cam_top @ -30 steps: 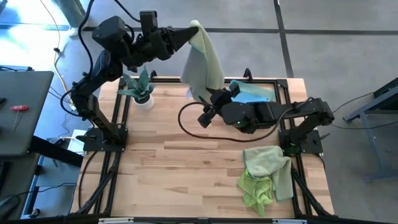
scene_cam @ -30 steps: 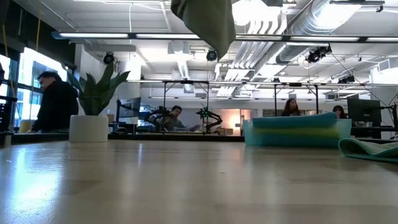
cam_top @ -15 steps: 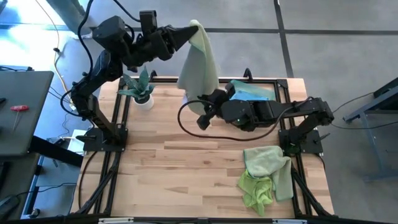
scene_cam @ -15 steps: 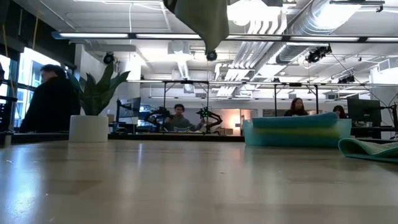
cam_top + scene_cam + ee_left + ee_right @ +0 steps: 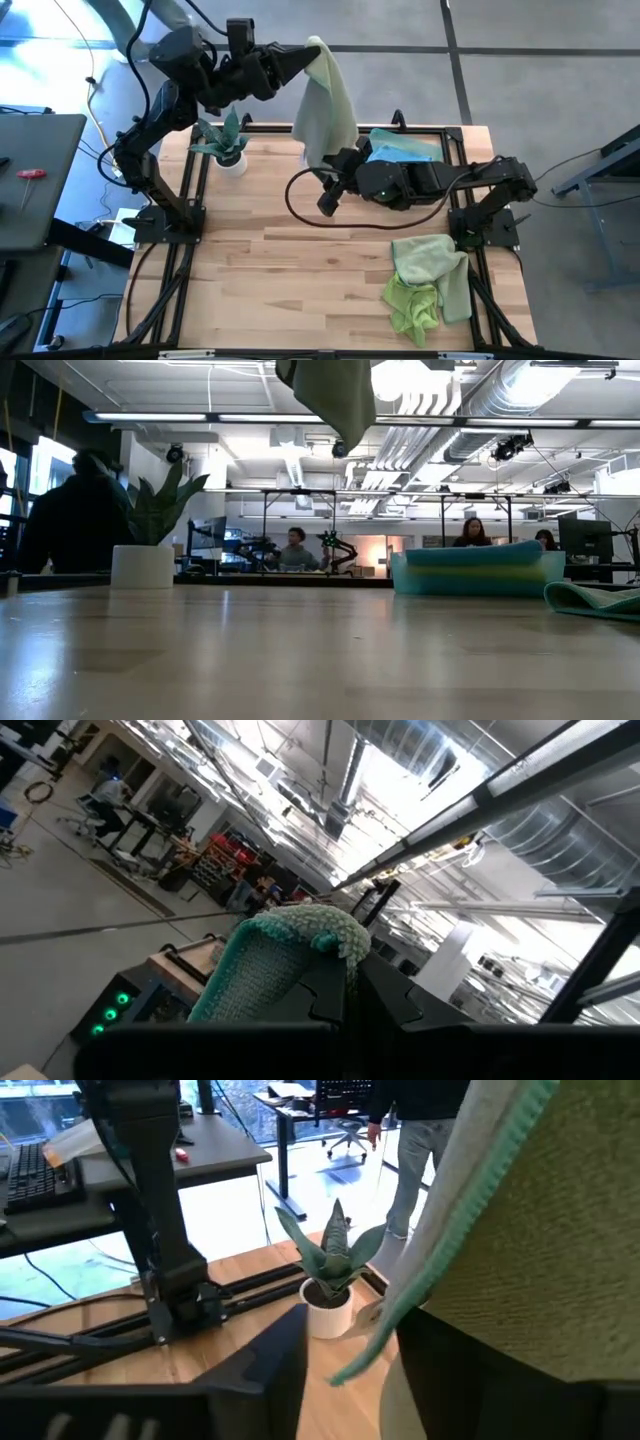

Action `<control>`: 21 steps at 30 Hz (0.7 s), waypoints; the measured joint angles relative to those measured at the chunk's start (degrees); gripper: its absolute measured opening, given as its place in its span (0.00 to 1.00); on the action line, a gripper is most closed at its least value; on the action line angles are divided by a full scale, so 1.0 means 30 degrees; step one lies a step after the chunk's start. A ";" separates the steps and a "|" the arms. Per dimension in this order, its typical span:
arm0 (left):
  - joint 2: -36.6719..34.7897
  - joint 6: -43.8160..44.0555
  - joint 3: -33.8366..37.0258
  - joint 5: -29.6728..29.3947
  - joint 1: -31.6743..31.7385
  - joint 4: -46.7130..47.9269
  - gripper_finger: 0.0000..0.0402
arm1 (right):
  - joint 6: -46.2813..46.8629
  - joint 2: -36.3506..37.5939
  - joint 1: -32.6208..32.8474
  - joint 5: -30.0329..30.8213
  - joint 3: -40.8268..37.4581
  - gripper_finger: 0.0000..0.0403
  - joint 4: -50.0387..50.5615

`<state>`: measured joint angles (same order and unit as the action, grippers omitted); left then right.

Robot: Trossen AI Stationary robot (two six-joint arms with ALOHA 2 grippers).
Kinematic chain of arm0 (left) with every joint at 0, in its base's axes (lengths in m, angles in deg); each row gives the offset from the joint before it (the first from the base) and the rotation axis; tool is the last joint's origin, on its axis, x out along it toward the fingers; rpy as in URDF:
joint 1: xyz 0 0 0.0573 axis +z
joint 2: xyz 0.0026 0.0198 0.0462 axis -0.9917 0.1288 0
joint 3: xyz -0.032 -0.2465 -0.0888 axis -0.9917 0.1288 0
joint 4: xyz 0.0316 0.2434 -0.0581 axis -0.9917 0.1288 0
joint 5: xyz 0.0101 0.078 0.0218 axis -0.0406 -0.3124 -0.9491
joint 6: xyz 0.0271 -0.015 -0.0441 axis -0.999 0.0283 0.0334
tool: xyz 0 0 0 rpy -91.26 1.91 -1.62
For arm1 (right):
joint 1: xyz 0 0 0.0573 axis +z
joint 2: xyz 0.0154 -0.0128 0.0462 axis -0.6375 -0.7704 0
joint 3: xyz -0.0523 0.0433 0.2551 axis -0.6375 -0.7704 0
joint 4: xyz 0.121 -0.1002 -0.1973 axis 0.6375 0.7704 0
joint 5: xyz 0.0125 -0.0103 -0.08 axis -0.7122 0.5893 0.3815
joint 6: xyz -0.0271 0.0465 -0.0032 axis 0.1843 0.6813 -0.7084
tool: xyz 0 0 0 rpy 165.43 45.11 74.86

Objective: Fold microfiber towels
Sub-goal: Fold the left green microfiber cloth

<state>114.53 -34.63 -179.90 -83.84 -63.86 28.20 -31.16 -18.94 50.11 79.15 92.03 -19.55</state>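
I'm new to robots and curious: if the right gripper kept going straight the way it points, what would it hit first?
Most likely the hanging towel: the right gripper points at its lower edge, open, and the cloth fills much of its wrist view. Whether they touch already is unclear. The left gripper holds the towel up.

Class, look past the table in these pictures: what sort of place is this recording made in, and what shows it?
Probably an open-plan robotics lab or workshop. Exposed ducts and strip lights run across the ceiling, another robot arm stands on a far bench, and people sit at desks.
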 joint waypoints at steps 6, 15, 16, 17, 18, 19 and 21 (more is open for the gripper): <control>0.0000 0.0160 0.0000 0.0421 -0.0007 -0.0007 0.00 | 0.0478 0.0007 -0.0380 0.0475 0.0000 0.42 -0.0015; -0.0013 0.0078 0.0000 0.0764 -0.0001 -0.0007 0.00 | 0.0983 0.0008 -0.0156 0.0383 0.0000 0.36 0.1433; -0.0048 0.0058 0.0000 0.0771 0.0020 -0.0001 0.00 | 0.0842 0.0015 0.0020 0.0122 0.0000 0.36 0.1649; -0.0086 0.0053 0.0000 0.0776 0.0074 0.0000 0.00 | 0.0445 0.0015 0.0169 -0.0207 0.0000 0.37 0.1846; -0.0151 0.0019 0.0000 0.0832 0.0126 0.0000 0.00 | -0.0069 0.0015 0.0306 -0.0468 0.0000 0.36 0.2044; -0.0215 0.0007 0.0000 0.0968 0.0131 0.0000 0.00 | -0.0616 0.0015 0.0458 -0.0593 0.0000 0.36 0.2313; -0.0282 0.0002 -0.0012 0.1357 0.0149 -0.0047 0.00 | -0.1661 0.0078 0.0773 -0.0480 0.0000 0.36 0.3018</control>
<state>113.68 -34.62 -179.94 -79.77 -63.41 28.06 -36.15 -18.71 52.43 77.71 92.03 -10.49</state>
